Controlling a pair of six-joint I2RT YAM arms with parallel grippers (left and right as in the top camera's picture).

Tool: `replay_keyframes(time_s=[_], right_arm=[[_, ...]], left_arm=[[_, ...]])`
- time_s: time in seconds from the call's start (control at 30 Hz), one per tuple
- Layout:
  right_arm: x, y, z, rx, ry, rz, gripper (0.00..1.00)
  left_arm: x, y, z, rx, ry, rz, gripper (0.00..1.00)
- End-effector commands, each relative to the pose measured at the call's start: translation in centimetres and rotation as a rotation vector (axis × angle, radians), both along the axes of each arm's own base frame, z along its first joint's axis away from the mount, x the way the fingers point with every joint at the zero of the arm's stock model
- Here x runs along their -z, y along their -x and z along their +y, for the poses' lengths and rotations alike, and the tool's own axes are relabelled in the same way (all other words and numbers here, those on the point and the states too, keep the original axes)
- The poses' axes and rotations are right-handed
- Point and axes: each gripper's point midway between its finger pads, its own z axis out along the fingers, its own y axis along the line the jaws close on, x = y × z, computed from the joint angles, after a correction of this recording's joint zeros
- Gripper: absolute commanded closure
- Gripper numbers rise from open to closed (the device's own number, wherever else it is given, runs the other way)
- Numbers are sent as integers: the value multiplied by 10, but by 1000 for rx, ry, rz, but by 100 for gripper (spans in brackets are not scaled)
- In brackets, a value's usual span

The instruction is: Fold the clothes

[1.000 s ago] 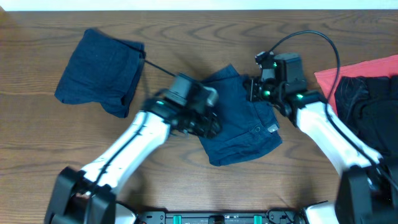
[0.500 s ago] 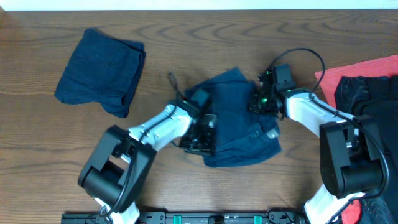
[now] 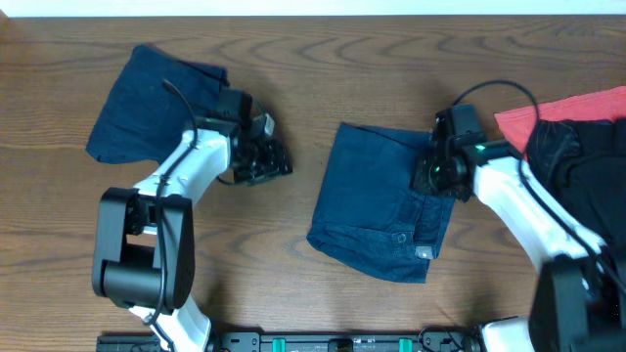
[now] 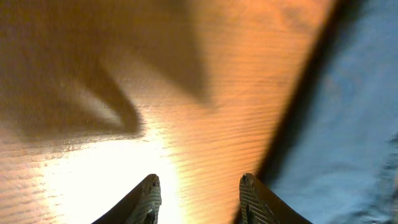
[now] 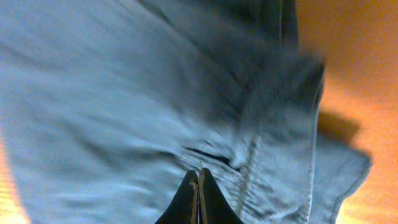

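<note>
While my left fingers (image 4: 146, 196) stand spread over bare bench (image 4: 186, 93) with nothing between them, my right fingers (image 5: 191, 199) are pressed together at the right edge of the shorts (image 3: 377, 200) lying mid-bench; whether they nip any denim I cannot tell. A folded bundle (image 3: 156, 112) lies beside the left arm, and a red cloth (image 3: 577, 106) sits far right.

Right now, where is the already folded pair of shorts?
In the overhead view, the folded shorts lie at the table's far left, beside the left pincer.
</note>
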Motion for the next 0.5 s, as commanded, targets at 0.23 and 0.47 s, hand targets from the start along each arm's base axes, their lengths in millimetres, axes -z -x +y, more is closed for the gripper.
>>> replay_keyframes(time_s=[0.23,0.47], right_arm=[[-59,-50,0,-88,10,-342,92],[-27,-54,2,-116,25,-277,89]], left_arm=[[-94,25,-39,168,38,-186,47],[-74,70,-79,295,4,-106,42]])
